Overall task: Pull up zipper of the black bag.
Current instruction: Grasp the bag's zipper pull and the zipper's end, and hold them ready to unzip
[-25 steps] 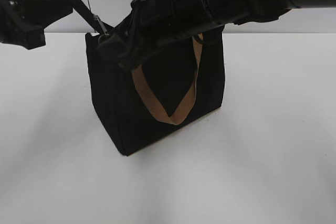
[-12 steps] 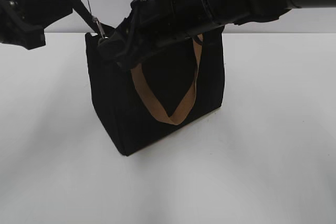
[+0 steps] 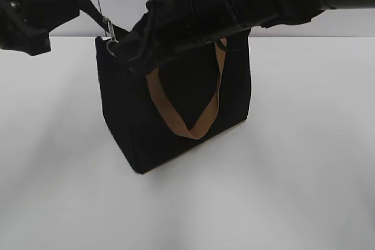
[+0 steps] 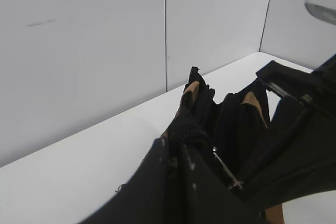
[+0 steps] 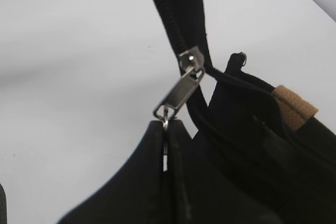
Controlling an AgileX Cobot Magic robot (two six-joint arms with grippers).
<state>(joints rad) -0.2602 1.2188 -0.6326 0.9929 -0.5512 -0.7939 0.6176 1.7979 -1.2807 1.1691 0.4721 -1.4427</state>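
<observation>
Right wrist view shows the right gripper (image 5: 167, 129) pinched tight on the ring of the silver zipper (image 5: 180, 92), at one end of the black bag (image 3: 176, 103) top. On the other side, the left gripper (image 3: 88, 4) pinches the loose end of the zipper strip. A tan strap (image 3: 187, 103) hangs down the front. The bag stands on a white table (image 3: 293, 174).

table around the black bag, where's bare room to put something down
The white table is bare across the whole near strip in front of the black bag, and to the bag's right and left. It is crowded only over the bag's top, where the right claw pinches the zipper and the left claw grips the loose end of the zipper strip.
</observation>
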